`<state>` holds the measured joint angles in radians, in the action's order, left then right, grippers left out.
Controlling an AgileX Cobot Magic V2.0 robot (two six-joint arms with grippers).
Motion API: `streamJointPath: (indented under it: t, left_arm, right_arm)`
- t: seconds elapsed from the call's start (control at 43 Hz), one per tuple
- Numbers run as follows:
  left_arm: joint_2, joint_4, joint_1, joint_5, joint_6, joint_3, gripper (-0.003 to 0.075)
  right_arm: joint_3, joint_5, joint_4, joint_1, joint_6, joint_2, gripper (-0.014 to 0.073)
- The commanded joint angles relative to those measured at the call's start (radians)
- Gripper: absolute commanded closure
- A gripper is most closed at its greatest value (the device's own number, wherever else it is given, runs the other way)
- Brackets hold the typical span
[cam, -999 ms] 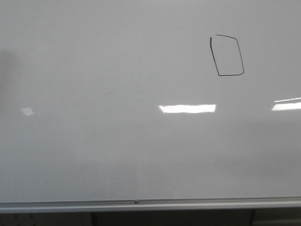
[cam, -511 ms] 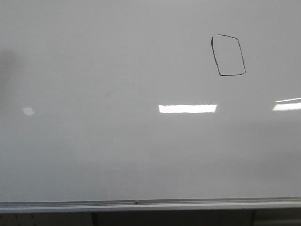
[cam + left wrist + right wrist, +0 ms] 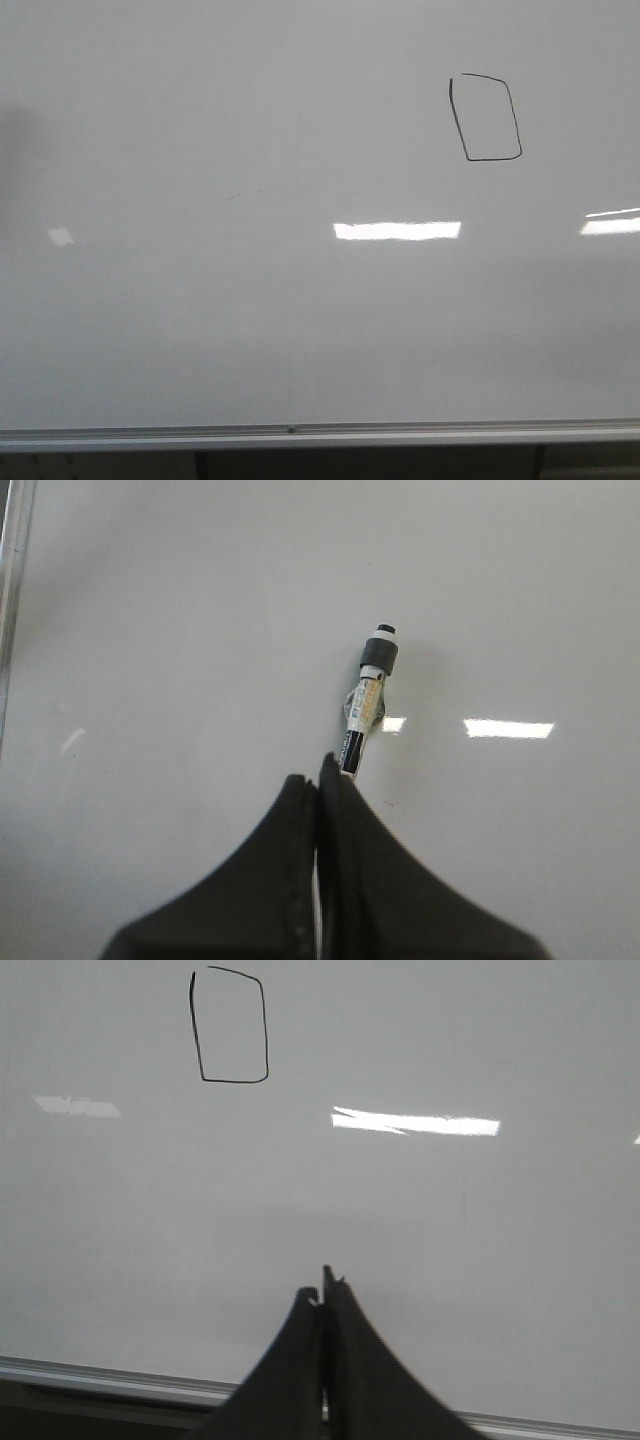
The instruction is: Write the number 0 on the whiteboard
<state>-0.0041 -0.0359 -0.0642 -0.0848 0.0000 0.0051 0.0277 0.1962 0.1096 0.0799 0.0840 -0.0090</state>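
Note:
The number 0 point(image 3: 492, 159) is a thin black boxy loop at the upper right of the whiteboard point(image 3: 280, 330); it also shows in the right wrist view point(image 3: 235, 1082). No gripper is in the front view. In the left wrist view my left gripper point(image 3: 320, 777) is shut and empty, and a white-and-black marker is stuck on the board past its fingertips. My right gripper point(image 3: 322, 1295) is shut and empty, low over the board near the rail and well away from the 0.
The silver frame rail point(image 3: 300, 436) runs along the board's lower edge, and shows in the right wrist view point(image 3: 90, 1380) too. Bright light reflections point(image 3: 397, 231) lie on the board. A frame edge point(image 3: 12, 600) shows in the left wrist view.
The 0 and the reflections have shifted a few pixels in the front view. Nothing else has changed.

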Motion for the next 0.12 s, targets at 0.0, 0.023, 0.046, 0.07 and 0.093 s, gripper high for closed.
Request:
streamJointPath:
  t: [0.0, 0.023, 0.046, 0.07, 0.093]
  left_arm:
    - [-0.018, -0.002, 0.001, 0.085, -0.014, 0.022, 0.0740]
    - [-0.018, -0.002, 0.001, 0.085, -0.014, 0.022, 0.0740]
    - [-0.018, -0.002, 0.001, 0.085, -0.014, 0.022, 0.0740]
    - [-0.018, -0.002, 0.001, 0.085, -0.014, 0.022, 0.0740]
    - [-0.018, -0.002, 0.001, 0.085, -0.014, 0.022, 0.0740]
  right_arm:
    - [0.000, -0.071, -0.009, -0.005, 0.002, -0.017, 0.0661]
    - [0.000, -0.071, -0.009, -0.005, 0.002, -0.017, 0.0661]
    - [0.000, -0.071, -0.009, -0.005, 0.002, -0.017, 0.0661]
    - [0.000, -0.071, -0.009, -0.005, 0.002, -0.017, 0.0661]
    - [0.000, -0.071, -0.009, -0.005, 0.002, -0.017, 0.0661]
